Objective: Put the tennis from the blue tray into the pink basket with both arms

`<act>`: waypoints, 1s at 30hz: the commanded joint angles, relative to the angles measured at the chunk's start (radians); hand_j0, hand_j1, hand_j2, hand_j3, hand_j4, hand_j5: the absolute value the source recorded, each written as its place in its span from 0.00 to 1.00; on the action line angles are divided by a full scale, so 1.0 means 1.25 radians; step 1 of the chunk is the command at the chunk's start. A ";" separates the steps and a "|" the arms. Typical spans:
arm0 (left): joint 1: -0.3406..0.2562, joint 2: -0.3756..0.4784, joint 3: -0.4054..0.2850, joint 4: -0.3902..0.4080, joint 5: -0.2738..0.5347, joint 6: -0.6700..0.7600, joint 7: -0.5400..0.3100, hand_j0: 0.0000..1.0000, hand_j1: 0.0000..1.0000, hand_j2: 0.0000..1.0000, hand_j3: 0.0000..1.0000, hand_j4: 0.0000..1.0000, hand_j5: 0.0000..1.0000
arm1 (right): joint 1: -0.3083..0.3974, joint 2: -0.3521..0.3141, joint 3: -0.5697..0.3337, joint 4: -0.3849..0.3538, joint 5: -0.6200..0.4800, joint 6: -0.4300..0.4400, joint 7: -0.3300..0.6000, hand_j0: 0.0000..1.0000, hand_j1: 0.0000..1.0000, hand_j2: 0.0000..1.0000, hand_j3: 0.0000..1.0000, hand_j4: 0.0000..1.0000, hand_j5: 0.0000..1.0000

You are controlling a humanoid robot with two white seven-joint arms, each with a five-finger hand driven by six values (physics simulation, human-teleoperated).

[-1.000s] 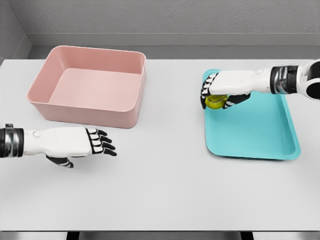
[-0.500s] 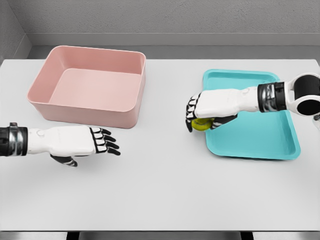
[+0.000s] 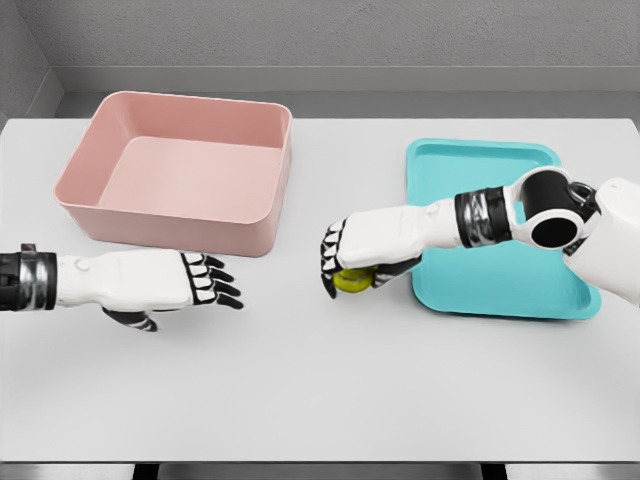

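Note:
My right hand (image 3: 345, 268) is shut on the yellow-green tennis ball (image 3: 352, 281), which peeks out below its palm. Hand and ball hang just over the white table, left of the blue tray (image 3: 500, 270) and right of the pink basket (image 3: 180, 170). The tray holds nothing that I can see. My left hand (image 3: 205, 283) is open, palm down with fingers spread toward the right, in front of the basket's near wall and some way left of the ball.
The pink basket stands at the back left with nothing visible inside. The white table (image 3: 320, 390) stretches wide in front of both hands. A grey wall runs behind the table's far edge.
My right hand carried the ball leftward and nearer, off the blue tray and out over the table. My left hand drifted slightly right and farther back.

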 commanded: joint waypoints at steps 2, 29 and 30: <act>-0.001 0.010 0.002 0.000 0.004 0.001 -0.001 1.00 1.00 1.00 1.00 1.00 1.00 | 0.001 0.032 0.010 0.021 -0.005 0.003 0.001 0.50 0.50 0.50 0.50 0.50 0.50; 0.001 0.010 0.009 0.000 0.008 0.001 0.004 1.00 1.00 1.00 1.00 1.00 1.00 | 0.012 0.120 0.080 0.069 0.002 0.003 0.001 0.51 0.51 0.51 0.51 0.51 0.51; 0.001 0.010 0.009 0.000 0.009 0.001 0.007 1.00 1.00 1.00 1.00 1.00 1.00 | 0.012 0.120 0.080 0.070 0.002 0.003 0.001 0.52 0.52 0.52 0.52 0.52 0.52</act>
